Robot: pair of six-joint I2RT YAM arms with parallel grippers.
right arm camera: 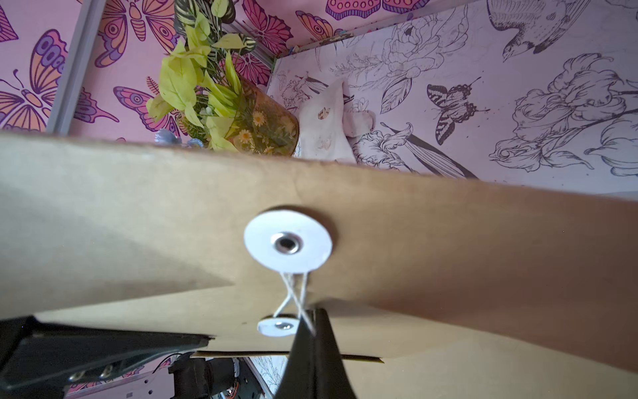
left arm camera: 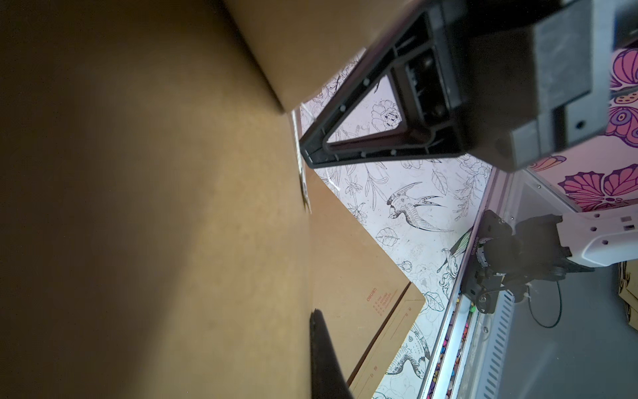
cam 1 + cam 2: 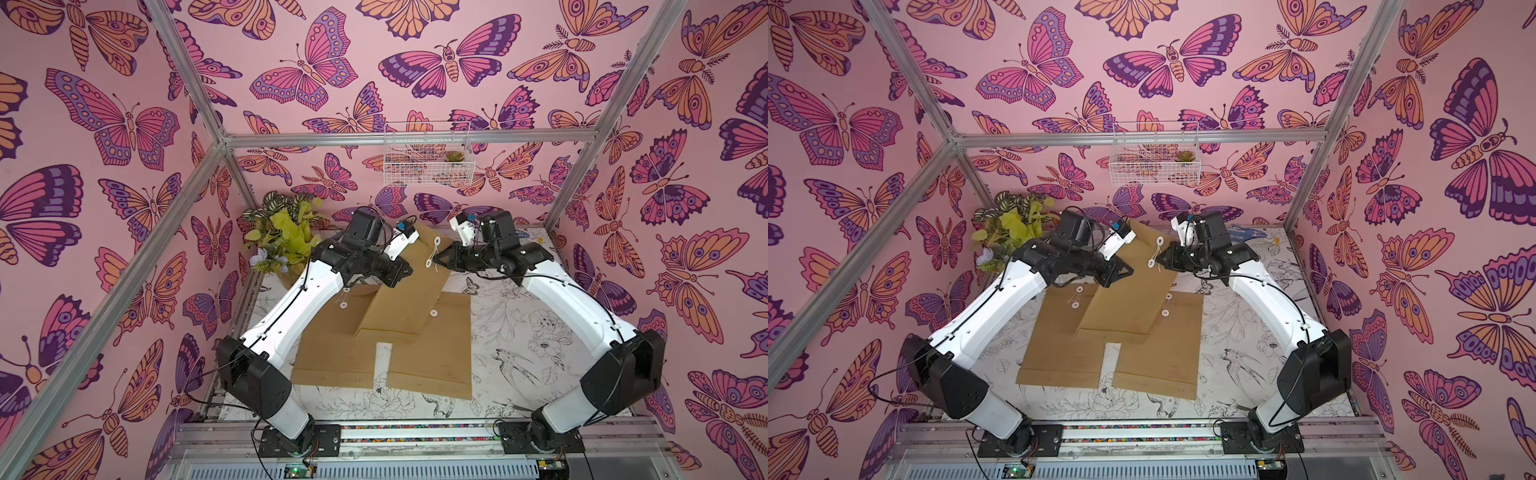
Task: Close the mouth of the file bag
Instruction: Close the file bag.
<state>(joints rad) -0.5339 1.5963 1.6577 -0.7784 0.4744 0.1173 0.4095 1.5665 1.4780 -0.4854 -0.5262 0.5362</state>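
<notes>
A brown paper file bag (image 3: 409, 291) is tilted up off the table in both top views, its flap end toward the back wall. My left gripper (image 3: 405, 272) is shut on the bag's left edge; in the left wrist view one finger (image 2: 322, 352) lies against the bag's face (image 2: 155, 207) and the other is hidden behind it. The flap's white disc (image 1: 288, 241) sits above the body's white disc (image 1: 278, 326), and a white string (image 1: 293, 293) crosses between them. My right gripper (image 1: 312, 317) is shut on that string beside the lower disc.
Two more file bags lie flat under the raised one, left (image 3: 332, 353) and right (image 3: 440, 357). A potted plant (image 3: 282, 237) stands at the back left with a white cloth (image 1: 328, 127) near it. A wire basket (image 3: 428, 158) hangs on the back wall.
</notes>
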